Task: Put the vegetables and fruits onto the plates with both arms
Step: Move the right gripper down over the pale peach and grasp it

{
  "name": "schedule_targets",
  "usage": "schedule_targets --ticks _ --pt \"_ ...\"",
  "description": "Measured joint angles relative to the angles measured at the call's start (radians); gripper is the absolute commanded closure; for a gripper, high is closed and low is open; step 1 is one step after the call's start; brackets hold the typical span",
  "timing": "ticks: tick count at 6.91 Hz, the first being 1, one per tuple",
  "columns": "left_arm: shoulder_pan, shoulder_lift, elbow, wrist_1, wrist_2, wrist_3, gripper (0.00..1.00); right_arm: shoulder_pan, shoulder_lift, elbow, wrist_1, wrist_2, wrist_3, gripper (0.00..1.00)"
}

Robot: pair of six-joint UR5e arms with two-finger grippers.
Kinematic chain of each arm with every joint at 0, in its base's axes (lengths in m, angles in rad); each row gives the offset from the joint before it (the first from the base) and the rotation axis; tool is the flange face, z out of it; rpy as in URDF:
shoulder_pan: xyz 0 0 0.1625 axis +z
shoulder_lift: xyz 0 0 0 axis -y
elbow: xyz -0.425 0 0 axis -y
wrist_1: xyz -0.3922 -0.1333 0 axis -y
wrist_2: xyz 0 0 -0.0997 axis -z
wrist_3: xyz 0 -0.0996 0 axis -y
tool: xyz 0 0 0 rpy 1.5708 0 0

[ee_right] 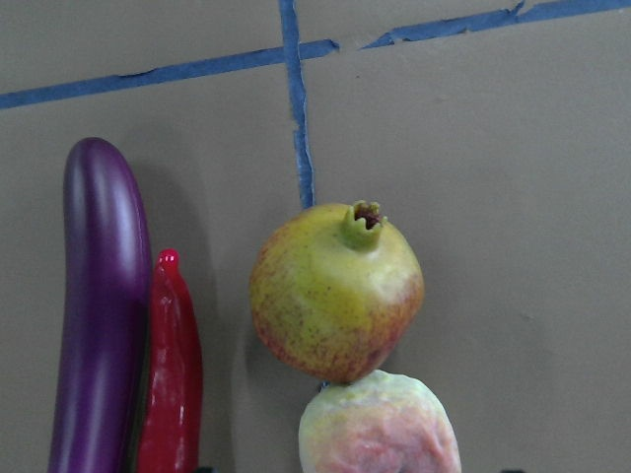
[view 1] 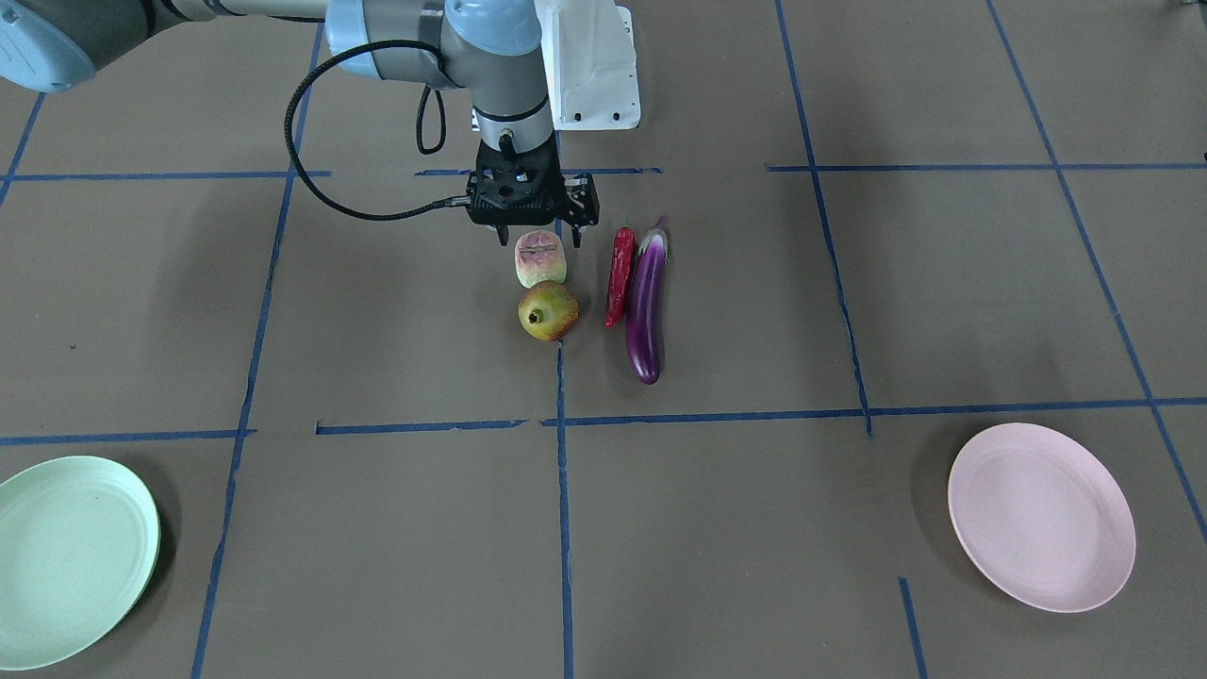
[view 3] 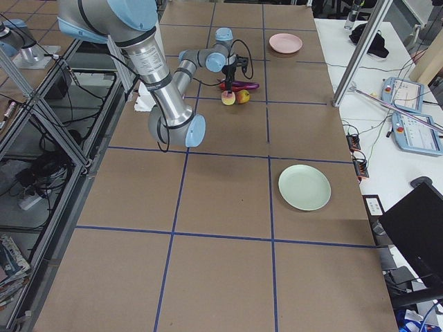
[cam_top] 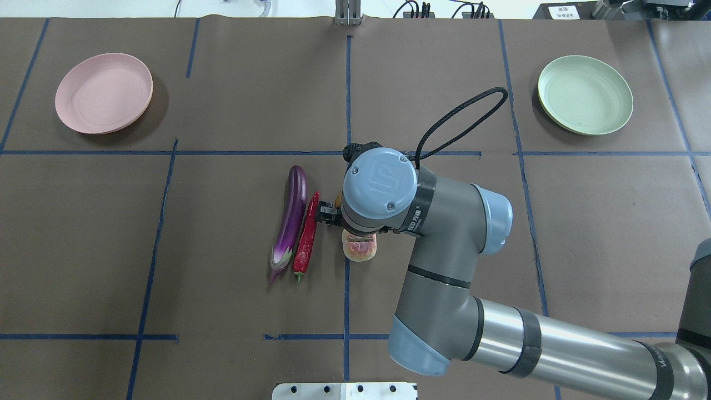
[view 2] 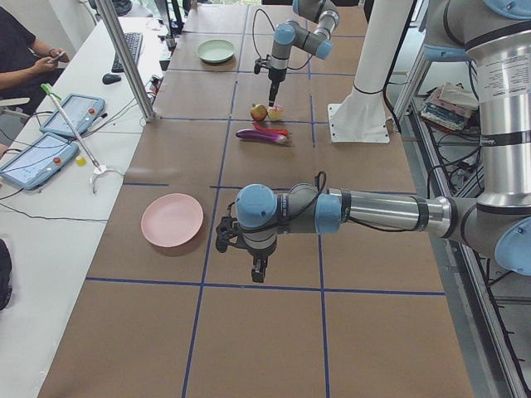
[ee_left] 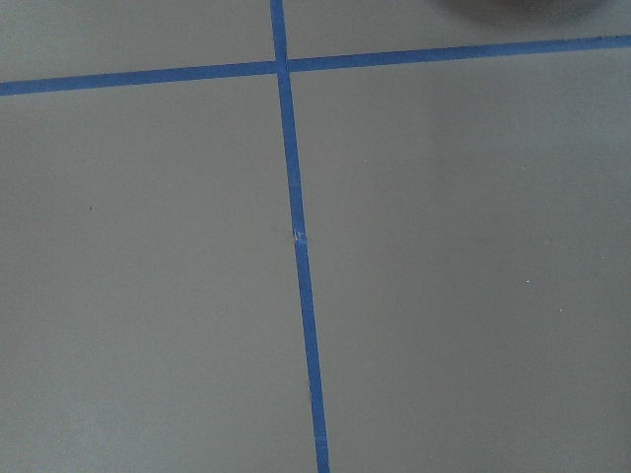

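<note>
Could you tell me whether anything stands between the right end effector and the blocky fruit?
Nothing visible does: the open right end effector hangs directly over the blocky fruit. The pomegranate sits close against its side away from the robot.

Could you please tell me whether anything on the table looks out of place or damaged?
Nothing stands out. The eggplant, chili, blocky fruit and pomegranate lie intact in a tidy cluster, and the pink plate and mint plate sit flat and empty.
</note>
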Motion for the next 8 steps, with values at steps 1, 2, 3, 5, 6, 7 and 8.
schedule_targets --ticks 1,2,3,5,6,7,8 --pt "-0.001 0.0 0.0 0.0 0.0 0.0 0.0 -0.009 0.01 -0.027 0.0 -0.009 -0.002 0.01" --pt "-0.001 0.0 0.0 0.0 0.0 0.0 0.0 -0.016 0.013 -0.045 -0.001 -0.02 -0.008 0.01" --pt "-0.001 0.0 0.0 0.0 0.0 0.0 0.0 -0.024 0.013 -0.064 -0.005 -0.028 -0.012 0.01" --pt "-0.001 0.0 0.0 0.0 0.0 0.0 0.0 -0.047 0.015 -0.117 -0.006 -0.06 -0.014 0.22" --pt "-0.001 0.0 0.0 0.0 0.0 0.001 0.0 -0.056 0.016 -0.135 -0.003 -0.073 -0.013 0.88" --pt "-0.001 0.001 0.0 0.0 0.0 0.001 0.0 -0.061 0.017 -0.138 -0.002 -0.077 -0.011 0.99" --pt "-0.001 0.001 0.001 0.0 0.0 0.001 0.0 -0.063 0.013 -0.116 -0.004 -0.075 -0.009 0.99"
